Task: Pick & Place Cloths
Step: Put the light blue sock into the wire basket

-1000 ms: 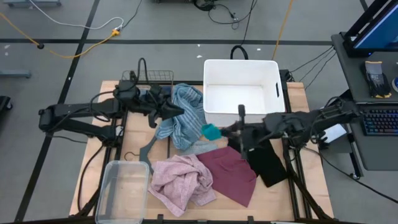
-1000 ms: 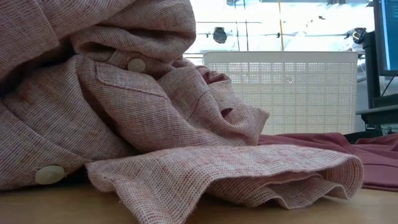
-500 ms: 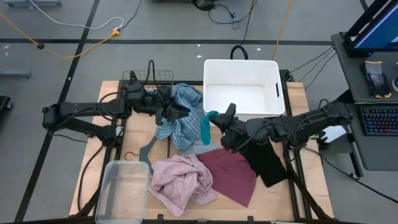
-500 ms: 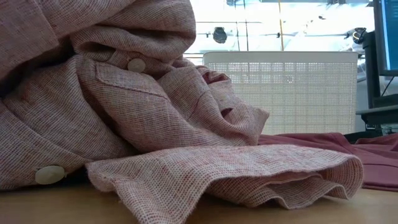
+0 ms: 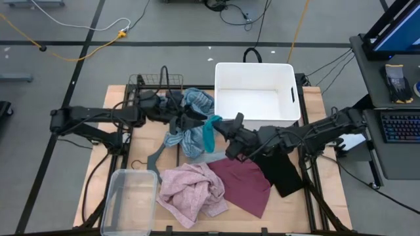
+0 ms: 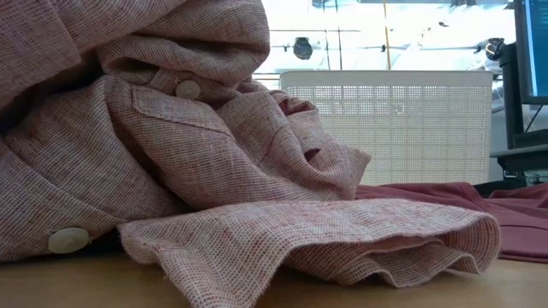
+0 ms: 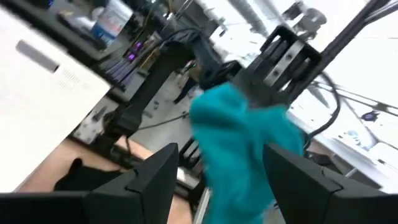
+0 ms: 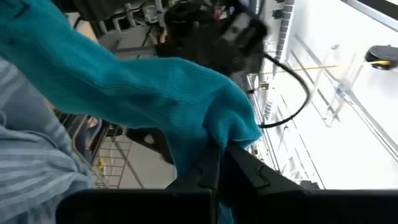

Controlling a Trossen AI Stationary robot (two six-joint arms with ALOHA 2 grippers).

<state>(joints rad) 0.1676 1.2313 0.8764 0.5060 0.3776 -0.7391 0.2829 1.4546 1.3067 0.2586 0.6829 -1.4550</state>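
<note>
A small teal cloth (image 5: 210, 132) hangs in the air between my two grippers, over the blue-striped towel (image 5: 189, 139). My right gripper (image 5: 221, 124) is shut on it, reaching in from the right. My left gripper (image 5: 190, 118) comes from the left and is open. In its wrist view its fingers (image 7: 149, 180) stand on either side of the teal cloth (image 7: 242, 149). The pink cloth (image 5: 190, 190), the maroon cloth (image 5: 246, 182) and the black shorts (image 5: 282, 174) lie on the table's near half. My right gripper pinches a bunched upper end of the teal cloth (image 8: 211, 140) between its two fingers. The fingers lie about level and come from the table's right. The cloth hangs slack below them; whether its lower end (image 5: 209, 145) touches the striped towel cannot be told. My left gripper may or may not touch the teal cloth; I cannot tell.
A white bin (image 5: 289, 75) stands at the far right of the table. A wire basket (image 5: 154, 82) is at the far left and a clear container (image 5: 128, 200) at the near left. A grey hanger (image 5: 156, 157) lies beside the towel.
My right gripper has gone toward the table's left and rolled over, carrying the teal cloth. The cloth was bunched at the fingers and now hangs down as a strip. My left gripper has gone right toward the teal cloth and has opened.
</note>
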